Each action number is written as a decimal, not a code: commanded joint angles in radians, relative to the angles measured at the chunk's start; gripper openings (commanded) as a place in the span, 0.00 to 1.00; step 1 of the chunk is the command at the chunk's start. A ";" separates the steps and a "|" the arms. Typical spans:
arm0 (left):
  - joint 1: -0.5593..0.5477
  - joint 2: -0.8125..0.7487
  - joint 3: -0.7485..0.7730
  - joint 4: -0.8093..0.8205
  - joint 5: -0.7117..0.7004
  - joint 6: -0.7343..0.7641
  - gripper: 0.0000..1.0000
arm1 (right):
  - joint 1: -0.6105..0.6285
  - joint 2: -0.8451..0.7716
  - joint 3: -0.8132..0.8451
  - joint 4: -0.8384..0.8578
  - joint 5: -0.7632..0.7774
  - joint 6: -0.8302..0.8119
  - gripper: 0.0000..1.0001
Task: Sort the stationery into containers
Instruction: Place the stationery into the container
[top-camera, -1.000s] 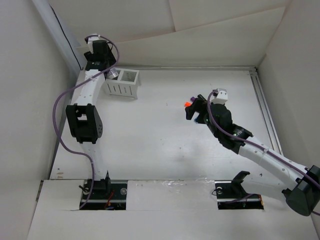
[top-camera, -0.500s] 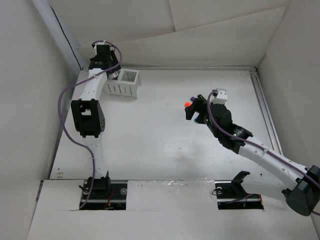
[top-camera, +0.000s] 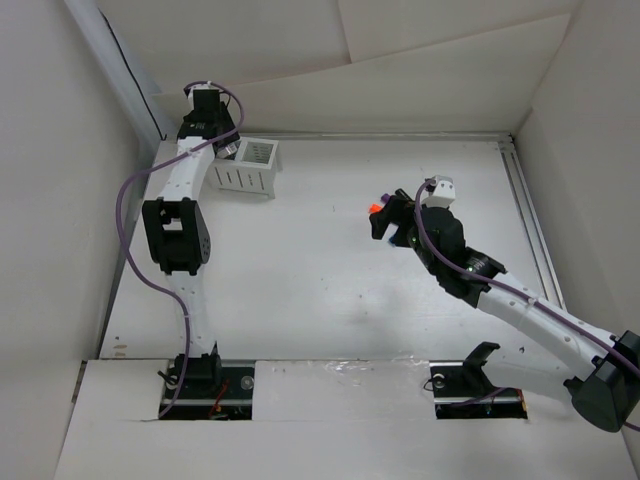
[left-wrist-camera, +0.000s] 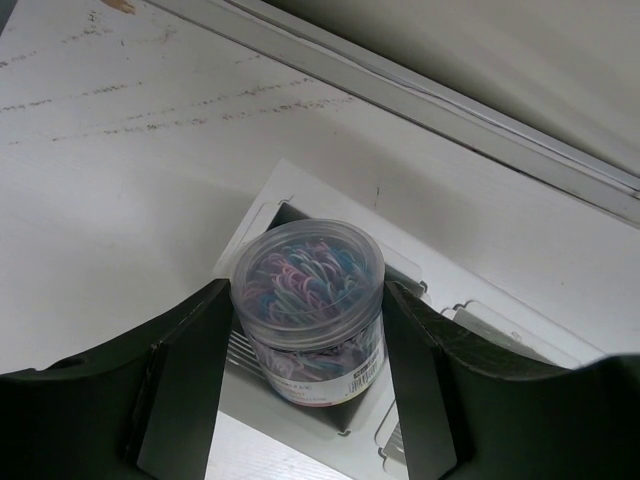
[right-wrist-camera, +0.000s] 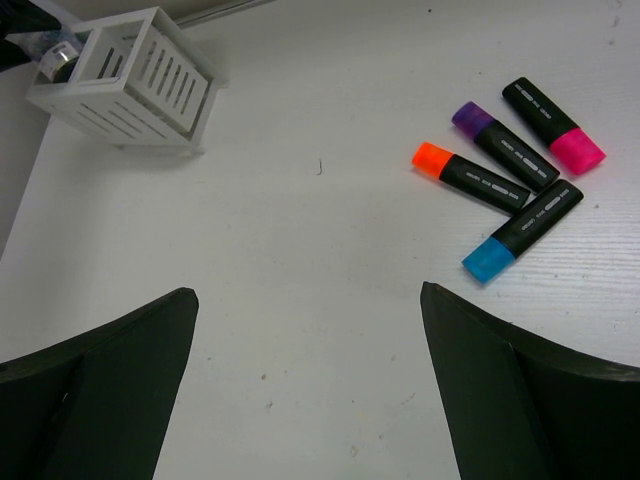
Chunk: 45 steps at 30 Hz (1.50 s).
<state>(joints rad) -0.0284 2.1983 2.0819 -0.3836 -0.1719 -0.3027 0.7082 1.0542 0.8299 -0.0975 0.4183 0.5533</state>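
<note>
A clear round jar (left-wrist-camera: 308, 290) filled with coloured bands stands between my left gripper's fingers, and both fingers lie against its sides. The left gripper (left-wrist-camera: 306, 335) (top-camera: 228, 148) holds it over the left compartment of the white slotted organiser (left-wrist-camera: 296, 186) (top-camera: 250, 170) at the far left of the table. Whether the jar's base rests inside I cannot tell. My right gripper (right-wrist-camera: 305, 300) (top-camera: 386, 216) hangs wide open over bare table with nothing in it. Beyond it lie several highlighters: orange (right-wrist-camera: 470, 175), purple (right-wrist-camera: 505, 147), pink (right-wrist-camera: 553, 125) and blue (right-wrist-camera: 522, 230).
The organiser (right-wrist-camera: 125, 85) sits close to the back wall and the left wall. A metal rail (top-camera: 530, 215) runs along the table's right edge. White panels enclose the table at the back and sides.
The left arm has moved down, carrying the jar over the organiser, and its fingers have drawn in a little. The right arm has not moved.
</note>
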 joint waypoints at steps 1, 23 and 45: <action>0.002 -0.003 0.043 0.006 0.003 0.011 0.47 | 0.008 -0.013 0.046 0.039 -0.004 -0.010 0.99; -0.094 -0.327 -0.404 0.371 -0.274 0.070 0.23 | 0.017 -0.013 0.046 0.039 -0.004 -0.010 0.99; -0.146 -0.354 -0.533 0.638 -0.394 0.171 0.23 | 0.017 -0.013 0.046 0.039 -0.004 -0.010 0.99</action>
<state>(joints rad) -0.1539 1.9263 1.5620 0.1268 -0.5182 -0.1711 0.7155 1.0538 0.8303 -0.0975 0.4179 0.5533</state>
